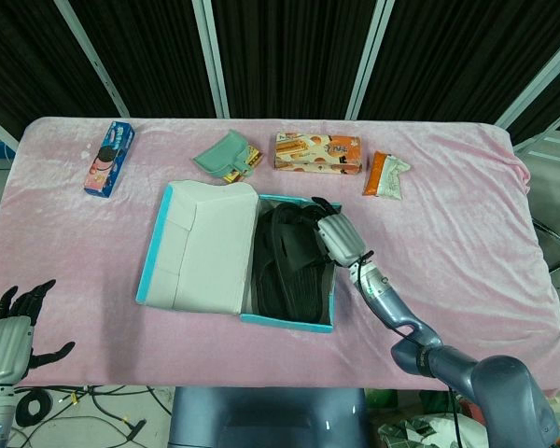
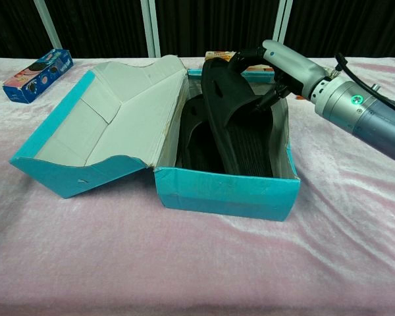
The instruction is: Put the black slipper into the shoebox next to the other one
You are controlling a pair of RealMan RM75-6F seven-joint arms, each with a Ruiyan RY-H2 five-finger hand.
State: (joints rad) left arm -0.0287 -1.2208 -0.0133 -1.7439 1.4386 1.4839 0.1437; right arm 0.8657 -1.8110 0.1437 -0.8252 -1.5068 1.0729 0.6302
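Observation:
The open teal shoebox (image 1: 329,303) (image 2: 224,191) sits mid-table with its lid folded out to the left. One black slipper (image 2: 194,135) lies along the box's left side. A second black slipper (image 1: 303,257) (image 2: 240,135) rests sole-down in the right side, its far end still raised. My right hand (image 1: 338,239) (image 2: 283,66) grips that raised end at the box's far right edge. My left hand (image 1: 14,334) hangs off the table's near left corner, fingers spread, holding nothing.
Along the far side lie a blue cookie box (image 1: 109,158) (image 2: 38,75), a green dustpan (image 1: 224,155), an orange biscuit box (image 1: 318,152) and an orange snack packet (image 1: 384,175). The box lid (image 1: 203,247) (image 2: 99,122) covers the table left of the box.

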